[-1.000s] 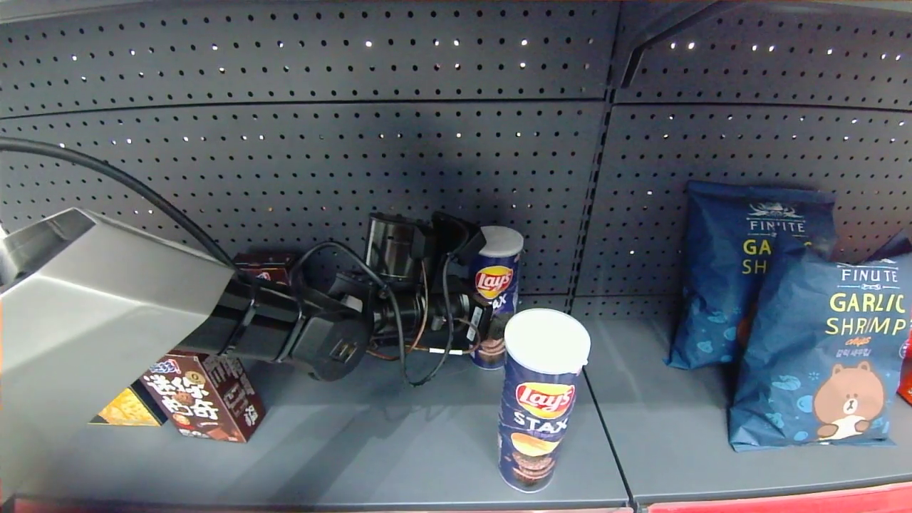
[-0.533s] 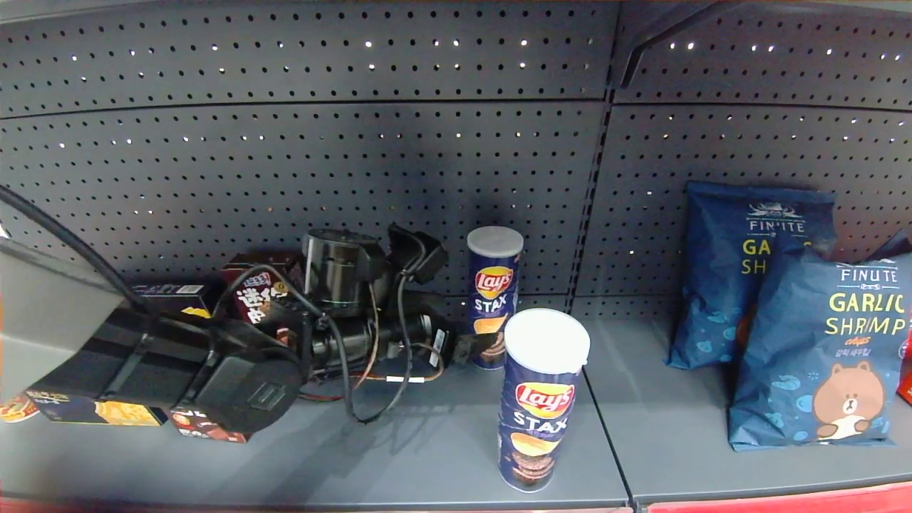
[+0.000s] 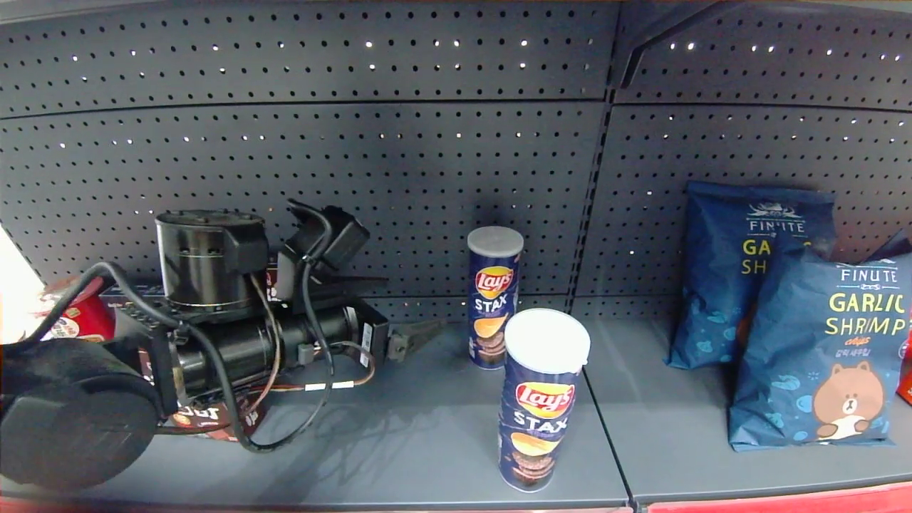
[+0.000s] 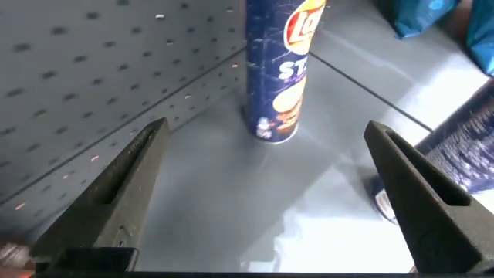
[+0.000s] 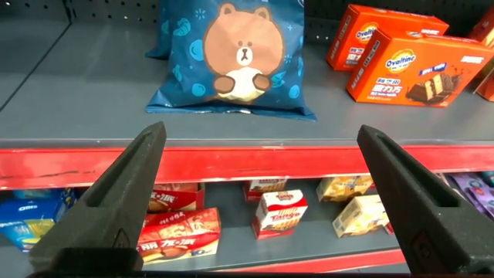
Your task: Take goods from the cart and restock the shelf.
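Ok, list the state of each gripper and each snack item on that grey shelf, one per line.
Left gripper: open, empty.
Right gripper: open, empty.
Rear blue chip can with grey lid: upright, lid on, not gripped.
Front blue chip can with white lid: upright, lid on, near the shelf's front edge.
Front blue bear-print snack bag: sealed, standing upright.
Rear blue snack bag: sealed, upright behind it.

A second blue foil bag [image 3: 741,285] is propped just behind the blue foil snack bag printed with a brown bear [image 3: 819,356], orange cardboard boxes [image 5: 401,66] are set beside it, and red cardboard boxes [image 5: 177,228] are seen below it.
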Available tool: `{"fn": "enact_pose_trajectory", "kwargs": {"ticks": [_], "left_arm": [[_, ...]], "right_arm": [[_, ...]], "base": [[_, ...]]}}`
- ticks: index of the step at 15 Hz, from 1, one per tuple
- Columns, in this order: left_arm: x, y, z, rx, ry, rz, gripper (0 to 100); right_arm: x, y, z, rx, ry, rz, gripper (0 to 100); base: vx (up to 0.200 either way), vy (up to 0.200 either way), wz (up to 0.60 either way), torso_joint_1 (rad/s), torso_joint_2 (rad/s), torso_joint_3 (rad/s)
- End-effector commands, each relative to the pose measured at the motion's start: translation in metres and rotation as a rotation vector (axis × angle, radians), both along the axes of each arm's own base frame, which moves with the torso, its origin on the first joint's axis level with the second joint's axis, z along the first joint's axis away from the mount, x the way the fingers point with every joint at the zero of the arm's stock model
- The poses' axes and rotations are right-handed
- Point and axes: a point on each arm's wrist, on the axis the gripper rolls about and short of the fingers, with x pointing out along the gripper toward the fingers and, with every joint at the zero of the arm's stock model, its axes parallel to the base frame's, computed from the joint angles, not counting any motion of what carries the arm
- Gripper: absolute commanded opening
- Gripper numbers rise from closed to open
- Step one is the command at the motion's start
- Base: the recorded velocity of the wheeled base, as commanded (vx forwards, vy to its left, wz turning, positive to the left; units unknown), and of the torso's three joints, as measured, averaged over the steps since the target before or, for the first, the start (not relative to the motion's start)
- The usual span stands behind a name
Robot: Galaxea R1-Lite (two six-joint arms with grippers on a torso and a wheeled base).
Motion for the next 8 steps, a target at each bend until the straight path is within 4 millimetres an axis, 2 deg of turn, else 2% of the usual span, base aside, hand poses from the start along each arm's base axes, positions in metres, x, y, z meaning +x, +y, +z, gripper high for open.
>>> {"fn": "enact_pose_trajectory", "kwargs": {"ticks": [1, 4, 5, 6, 7, 8], "left_arm": [[-0.010, 0.004, 0.009, -0.006, -0.032, 0.024, 100], [-0.017, -0.004, 0.013, 0.017, -0.064, 0.113, 100], [-0.022, -0.001, 0.020, 0.009, -0.087, 0.139, 100], [-0.027, 0.002, 0.027, 0.000, -0.105, 0.155, 100], [-0.031, 0.005, 0.033, -0.011, -0.121, 0.160, 100], [-0.036, 0.007, 0.035, -0.013, -0.129, 0.163, 100]], "right_arm": [[0.000, 0.000, 0.000, 0.003, 0.000, 0.000, 100], [0.000, 0.000, 0.001, 0.001, -0.005, -0.016, 100], [-0.002, 0.000, 0.018, -0.021, -0.044, 0.000, 100], [0.001, 0.001, 0.047, -0.028, -0.037, 0.031, 100], [0.013, 0.002, 0.082, -0.019, -0.021, 0.097, 100], [0.021, 0.004, 0.107, -0.017, -0.028, 0.160, 100]], "base": [[0.000, 0.000, 0.00, 0.000, 0.00, 0.000], [0.000, 0.000, 0.00, 0.000, 0.00, 0.000], [0.000, 0.000, 0.00, 0.000, 0.00, 0.000], [0.000, 0.000, 0.00, 0.000, 0.00, 0.000], [0.000, 0.000, 0.00, 0.000, 0.00, 0.000], [0.000, 0.000, 0.00, 0.000, 0.00, 0.000]]}}
